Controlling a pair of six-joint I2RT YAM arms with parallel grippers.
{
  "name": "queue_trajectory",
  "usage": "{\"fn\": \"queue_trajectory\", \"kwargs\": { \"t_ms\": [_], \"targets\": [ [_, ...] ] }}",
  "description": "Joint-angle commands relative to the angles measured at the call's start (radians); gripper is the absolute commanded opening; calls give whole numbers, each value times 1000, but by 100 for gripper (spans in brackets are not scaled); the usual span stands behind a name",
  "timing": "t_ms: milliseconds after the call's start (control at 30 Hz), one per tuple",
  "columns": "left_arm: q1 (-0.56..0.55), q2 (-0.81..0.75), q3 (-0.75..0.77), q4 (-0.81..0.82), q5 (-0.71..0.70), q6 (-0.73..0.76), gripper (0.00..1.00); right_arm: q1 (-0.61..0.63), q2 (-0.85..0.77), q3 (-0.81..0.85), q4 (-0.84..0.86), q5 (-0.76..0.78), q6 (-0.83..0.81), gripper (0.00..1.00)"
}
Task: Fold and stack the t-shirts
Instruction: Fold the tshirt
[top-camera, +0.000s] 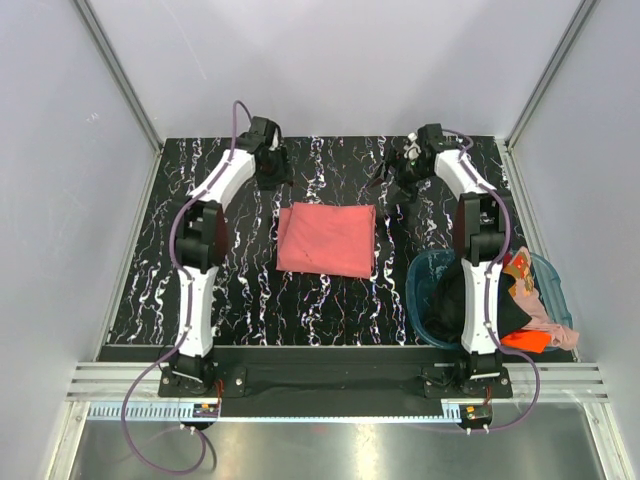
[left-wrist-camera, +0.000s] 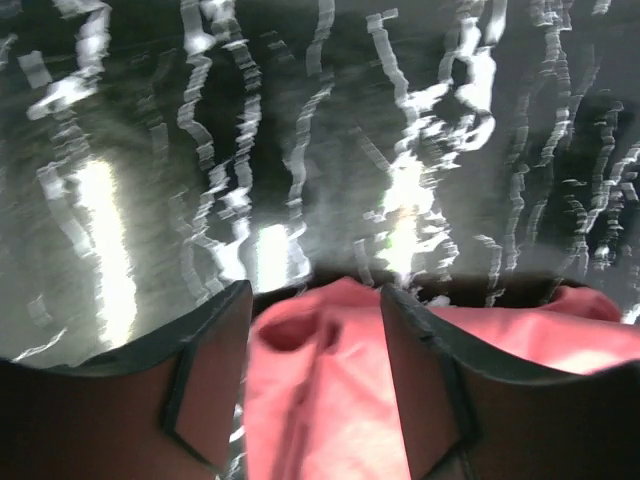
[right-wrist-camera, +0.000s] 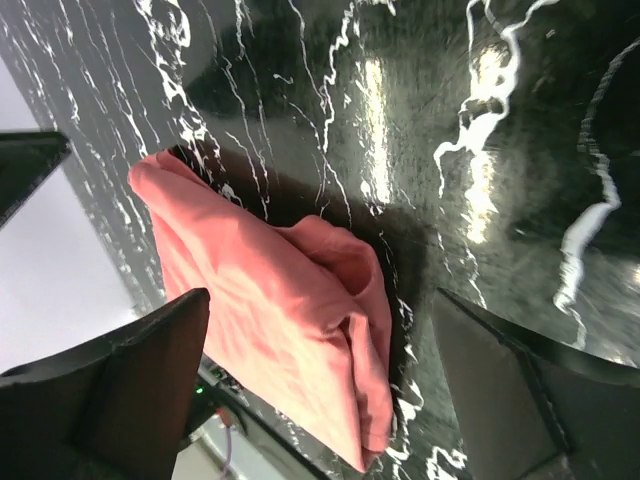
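A salmon-red t-shirt (top-camera: 327, 238) lies folded into a rectangle in the middle of the table. My left gripper (top-camera: 272, 172) hovers just beyond its far left corner, jaws open and empty. In the left wrist view the shirt's edge (left-wrist-camera: 320, 390) shows between the two fingers (left-wrist-camera: 200, 380). My right gripper (top-camera: 404, 178) hovers past the far right corner, open wide and empty. The right wrist view shows the folded shirt (right-wrist-camera: 260, 310) below its gripper (right-wrist-camera: 320, 305). A black shirt (top-camera: 455, 295), an orange one (top-camera: 525, 340) and a pale pink one (top-camera: 542, 305) lie in the basket.
A round teal basket (top-camera: 425, 262) stands at the near right, partly behind the right arm. The table (top-camera: 240, 290) has a black marbled top. Grey walls with metal rails close it in at the left, right and back.
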Motion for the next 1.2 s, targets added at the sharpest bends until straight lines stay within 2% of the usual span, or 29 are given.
{"fn": "queue_trajectory", "kwargs": {
  "t_ms": [0, 33, 67, 100, 200, 300, 433, 500, 567, 700, 767, 800, 967, 1167],
  "targets": [
    [12, -214, -74, 54, -62, 39, 56, 13, -94, 77, -78, 51, -95, 100],
    [10, -262, -142, 154, -31, 35, 55, 13, -95, 95, -101, 77, -121, 100],
    [10, -329, -255, 186, 7, 19, 57, 11, -98, 94, -115, 99, -158, 100],
    [10, -339, -271, 193, 53, 16, 62, 11, -100, 85, -121, 102, -166, 100],
    [10, -325, -311, 191, 173, 57, 65, 11, -123, 29, -87, 75, -155, 100],
    [13, -262, -270, 170, 251, 139, 66, 14, -134, -41, -37, 38, -146, 100],
    [15, -186, -244, 205, 249, 208, 66, 17, -134, -90, 21, 38, -173, 97],
    [15, -156, -212, 197, 235, 217, 65, 19, -119, -92, 36, 39, -186, 88],
    [15, -114, -173, 190, 222, 217, 65, 19, -102, -80, 30, 42, -177, 83],
    [13, -75, -169, 210, 262, 203, 62, 31, -83, -83, 85, -5, -141, 72],
    [13, -57, -164, 207, 279, 196, 60, 42, -69, -66, 76, -7, -146, 62],
    [13, -52, -169, 210, 281, 190, 61, 45, -62, -61, 66, -5, -147, 60],
    [13, -15, -164, 222, 334, 176, 60, 66, -68, -106, 78, 12, -163, 59],
    [10, -18, -190, 247, 373, 160, 48, 73, -72, -138, 92, 32, -170, 55]
  ]
}}
